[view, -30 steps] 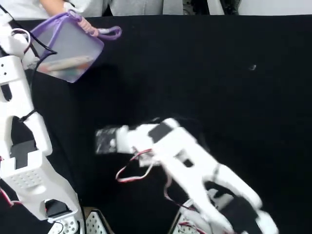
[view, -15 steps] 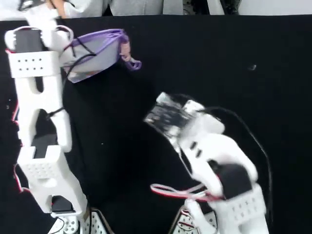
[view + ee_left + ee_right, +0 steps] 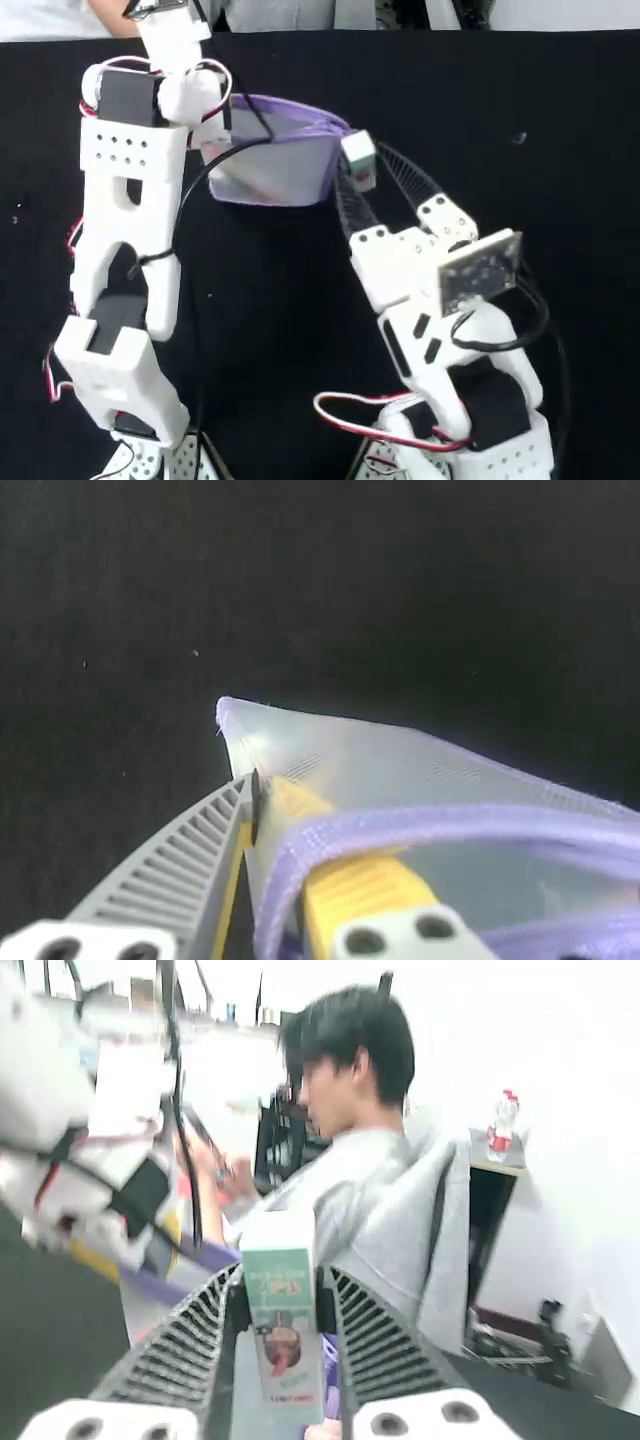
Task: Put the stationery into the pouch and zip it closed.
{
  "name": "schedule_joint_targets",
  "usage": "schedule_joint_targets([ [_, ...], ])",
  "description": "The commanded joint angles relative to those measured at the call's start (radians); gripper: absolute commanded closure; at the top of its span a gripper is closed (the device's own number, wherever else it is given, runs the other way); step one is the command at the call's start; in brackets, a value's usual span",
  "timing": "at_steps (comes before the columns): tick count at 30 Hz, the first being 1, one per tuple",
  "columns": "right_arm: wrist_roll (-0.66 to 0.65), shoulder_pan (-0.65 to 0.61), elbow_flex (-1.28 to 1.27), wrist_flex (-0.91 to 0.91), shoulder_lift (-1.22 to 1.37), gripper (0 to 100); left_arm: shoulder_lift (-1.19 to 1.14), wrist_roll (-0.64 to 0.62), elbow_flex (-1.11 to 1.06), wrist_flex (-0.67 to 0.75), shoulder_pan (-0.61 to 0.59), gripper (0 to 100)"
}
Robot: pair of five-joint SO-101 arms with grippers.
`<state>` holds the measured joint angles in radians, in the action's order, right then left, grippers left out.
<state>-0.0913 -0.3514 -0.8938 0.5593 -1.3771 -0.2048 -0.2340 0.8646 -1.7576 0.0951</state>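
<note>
Right gripper [image 3: 283, 1285] clamped on a small green-and-white box [image 3: 280, 1355], just beside the pouch [image 3: 285, 165] mouth. Left gripper [image 3: 265, 785] pinches the pouch's corner. The pouch's contents are too blurred to identify.

L arm [image 3: 125, 200] is being held stretched twd the table's far edge, wrist bent over at the top. L gripper [image 3: 268, 792] is being pressed tight on the pouch [image 3: 400, 770] edge, fabric betw. both fingers. R arm [image 3: 430, 300] is being held bent, leaning twd the L arm. A small box [image 3: 280, 1300] is being pinched in the R gripper [image 3: 280, 1285], betw. ribbed fingers [image 3: 190, 1335].
</note>
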Motion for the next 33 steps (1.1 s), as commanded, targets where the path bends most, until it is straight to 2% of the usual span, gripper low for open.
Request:
schedule_joint_targets([
  [1, 0.081, 0.012, -0.056, -0.187, -0.008, 98.7, 0.069, -0.008, -0.024, -0.003, 0.012, 97],
  [8, 0.221, 0.012, -0.259, -0.557, -0.002, 98.7, 0.041, -0.008, -0.067, 0.002, 0.01, 97],
  [13, 0.278, -0.041, -0.309, -0.69, 0.033, 98.7, -0.046, -0.011, -0.071, 0.021, 0.008, 97],
  [18, 0.285, -0.095, -0.282, -0.809, 0.216, 98.7, -0.118, -0.012, -0.064, 0.023, 0.008, 97],
  [21, 0.296, -0.095, -0.239, -0.861, 0.337, 98.7, -0.12, -0.012, -0.064, 0.023, 0.004, 97],
  [25, 0.39, -0.094, -0.183, -0.891, 0.447, 98.7, -0.11, -0.012, -0.064, 0.023, 0.002, 97],
  [33, 0.399, -0.097, -0.085, -0.891, 0.575, 98.7, -0.107, -0.014, -0.064, 0.023, -0.028, 97],
])
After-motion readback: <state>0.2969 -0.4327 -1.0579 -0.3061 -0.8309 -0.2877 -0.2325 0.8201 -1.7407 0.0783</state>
